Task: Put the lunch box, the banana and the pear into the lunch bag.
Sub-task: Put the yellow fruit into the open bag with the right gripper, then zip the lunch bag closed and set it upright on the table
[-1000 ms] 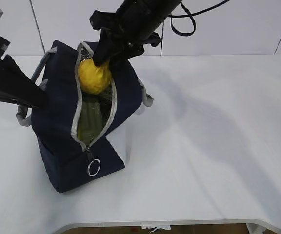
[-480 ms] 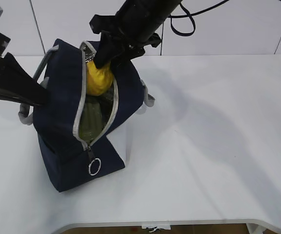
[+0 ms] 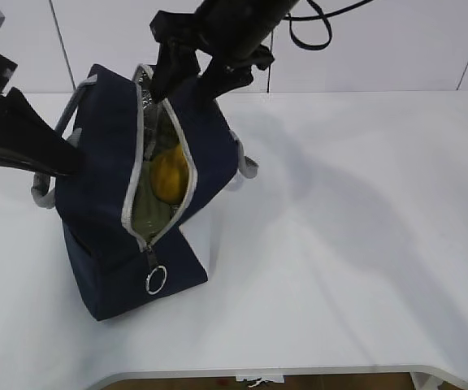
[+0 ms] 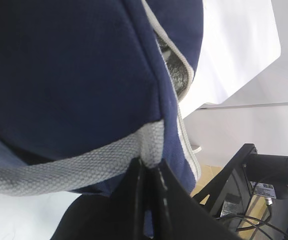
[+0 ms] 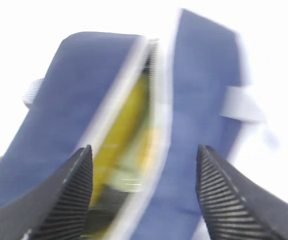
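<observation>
Right gripper (image 3: 192,75) hangs wide open and empty above the lunch bag (image 3: 96,203) near the tabletop's back-left corner; the pear (image 3: 169,173) lies inside. Risk: left gripper (image 4: 146,172), pinching the handle (image 4: 74,167), could tip the bag.

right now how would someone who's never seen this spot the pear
On the left part of the white table stands a navy lunch bag with its grey zipper open. Look down through that opening: the pear is the roundish yellow-orange fruit lying on the sage-green lunch box, below the open right gripper.
</observation>
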Controlling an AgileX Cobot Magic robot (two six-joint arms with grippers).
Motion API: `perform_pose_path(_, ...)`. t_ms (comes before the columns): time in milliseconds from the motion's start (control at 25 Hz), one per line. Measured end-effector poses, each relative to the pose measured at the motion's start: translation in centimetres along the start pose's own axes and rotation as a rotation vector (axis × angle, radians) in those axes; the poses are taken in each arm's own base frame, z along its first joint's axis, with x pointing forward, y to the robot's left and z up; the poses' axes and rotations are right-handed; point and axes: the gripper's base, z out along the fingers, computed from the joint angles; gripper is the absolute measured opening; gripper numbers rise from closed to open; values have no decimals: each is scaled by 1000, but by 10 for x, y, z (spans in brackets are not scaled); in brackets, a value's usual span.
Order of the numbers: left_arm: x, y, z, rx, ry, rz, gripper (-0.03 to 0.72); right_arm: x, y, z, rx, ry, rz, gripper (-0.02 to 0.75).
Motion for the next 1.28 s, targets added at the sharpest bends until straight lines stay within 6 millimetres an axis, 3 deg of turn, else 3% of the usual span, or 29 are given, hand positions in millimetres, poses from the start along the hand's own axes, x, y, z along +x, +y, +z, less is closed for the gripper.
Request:
perform_pose_path(160,0,0,0,0,0,0,-6,-6,7,-23,55,-54,-56,501)
perform_pose_path(320,0,0,0,0,0,0,-6,-6,0,-27,156,-50,-81,502)
perform_pose_path(480,0,0,0,0,0,0,-6,-5,-10,-18,188,-25,-75,502)
perform_pose_path(680,0,0,0,-2,1,1,-6,-2,-24,8,191,29,-48,502)
perform_pose_path(920,0,0,0,-3,1,1,-6,0,-31,17,204,51,-43,480)
perform_pose_path(1000,0,0,0,-3,1,1,-6,0,-31,17,209,52,-45,405)
perform_pose_path(1160,0,0,0,-3,1,1,-6,0,-32,17,211,53,-51,113)
perform_pose_path(1280,-1,-1,0,14,-8,-6,-6,0,-32,17,212,54,-61,13)
